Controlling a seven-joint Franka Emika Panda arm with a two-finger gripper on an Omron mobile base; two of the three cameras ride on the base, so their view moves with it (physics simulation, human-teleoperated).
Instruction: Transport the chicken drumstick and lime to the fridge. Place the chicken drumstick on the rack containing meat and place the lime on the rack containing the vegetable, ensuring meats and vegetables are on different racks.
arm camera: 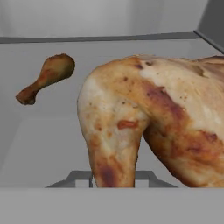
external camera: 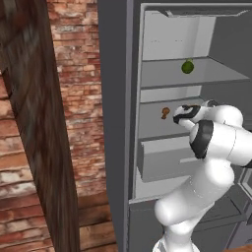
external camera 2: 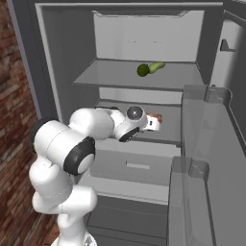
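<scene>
The fridge (external camera: 118, 123) stands open, dark grey outside, pale within. On its upper shelf (external camera: 162, 78) the lime (external camera: 187, 67) sits toward the middle; from the right base view the lime (external camera 2: 142, 70) lies touching a paler green vegetable (external camera 2: 156, 67). Below it, on the lower shelf (external camera: 152, 120), a small orange-brown meat bit (external camera: 165, 112) rests near the left side. Just right of that, the arm reaches in over this shelf — the gripper (external camera: 183, 114) is level with the meat and close beside it.

In the hand view the drumstick (arm camera: 45, 78) shows at upper left, apart from the whole chicken, which looms large across the centre and right, directly ahead of the hand. The right base view gives a glimpse of brown, the whole chicken, at the gripper's (external camera 2: 153, 122) end over the lower shelf (external camera 2: 168, 132). Fingertips show on either side of the chicken's leg — whether the claw is clamped on it or spread, I cannot tell. A white drawer (external camera: 162, 160) sits beneath the lower shelf.
</scene>
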